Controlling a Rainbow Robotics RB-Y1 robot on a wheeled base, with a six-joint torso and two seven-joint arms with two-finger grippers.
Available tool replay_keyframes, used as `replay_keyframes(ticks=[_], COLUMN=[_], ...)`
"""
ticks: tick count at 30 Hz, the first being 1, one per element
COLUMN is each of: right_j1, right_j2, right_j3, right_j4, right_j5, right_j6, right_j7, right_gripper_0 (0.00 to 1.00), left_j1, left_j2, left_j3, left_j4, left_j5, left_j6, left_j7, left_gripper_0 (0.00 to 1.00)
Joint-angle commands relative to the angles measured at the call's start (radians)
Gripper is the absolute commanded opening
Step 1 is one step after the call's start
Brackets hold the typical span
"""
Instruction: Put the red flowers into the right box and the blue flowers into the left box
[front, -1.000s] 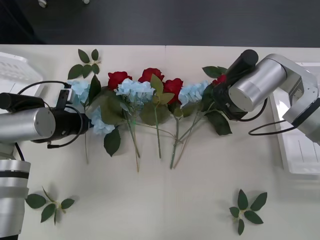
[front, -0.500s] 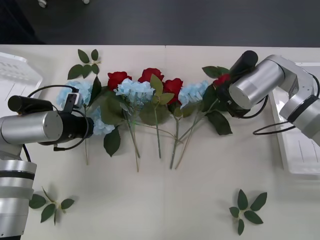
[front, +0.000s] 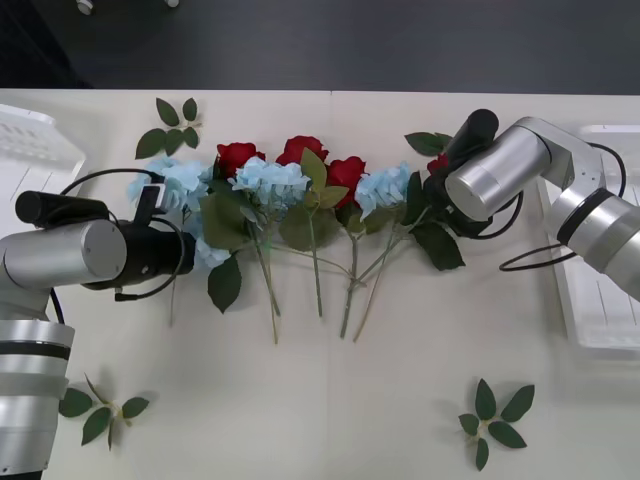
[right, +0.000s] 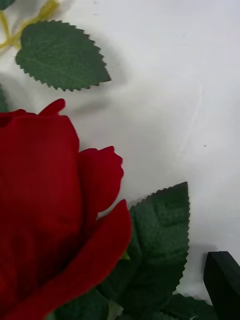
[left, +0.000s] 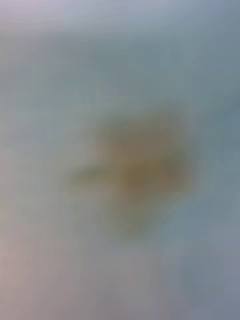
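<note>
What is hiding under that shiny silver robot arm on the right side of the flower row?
A deep-red rose with dark green leaves peeks out beneath the right arm. The right gripper itself is covered, so its grip cannot be seen.

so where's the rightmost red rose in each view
Front view: the rightmost red rose peeks out at the right end of the flower row, mostly covered by the right arm.
Right wrist view: the same bloom is close up, beside one black finger.
Left wrist view: too blurred to tell.
Shared landmark: the serrated green leaf just beyond the bloom.
</note>
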Motion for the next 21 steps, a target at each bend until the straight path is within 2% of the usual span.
replay_keyframes(ticks=[1,6,10,11,12,14,21], right_j1=[-0.026,-0.026,-0.026,-0.026,-0.024,-0.024,-0.024], right_j2=[0.01,0.012,0.013,0.015,0.016,0.019,0.021], right_j3=[-0.02,-0.02,-0.022,-0.02,-0.02,-0.02,-0.02], right_j4=[-0.018,-0.037,-0.04,-0.04,-0.038,-0.04,-0.041], right_j5=[-0.005,-0.008,-0.005,-0.002,0.004,0.012,0.036], right_j6=[0.003,0.021,0.031,0.037,0.038,0.044,0.048], right_j7=[0.041,0.053,0.059,0.062,0.065,0.067,0.07], right_gripper_0=[0.96,0.96,0.82,0.6,0.32,0.0,0.0], left_j1=[-0.009,0.014,0.034,0.038,0.048,0.066,0.106], left_j2=[0.058,0.09,0.126,0.135,0.147,0.17,0.276], left_j3=[0.025,0.096,0.168,0.188,0.214,0.261,0.395], left_j4=[-0.116,-0.245,-0.337,-0.355,-0.378,-0.416,-0.456], left_j5=[0.055,0.144,0.211,0.23,0.251,0.289,0.36], left_j6=[0.047,0.164,0.251,0.268,0.286,0.314,0.32], left_j7=[0.003,0.003,0.003,0.003,0.002,-0.001,-0.015], left_gripper_0=[0.0,0.0,0.0,0.0,0.0,0.0,0.0])
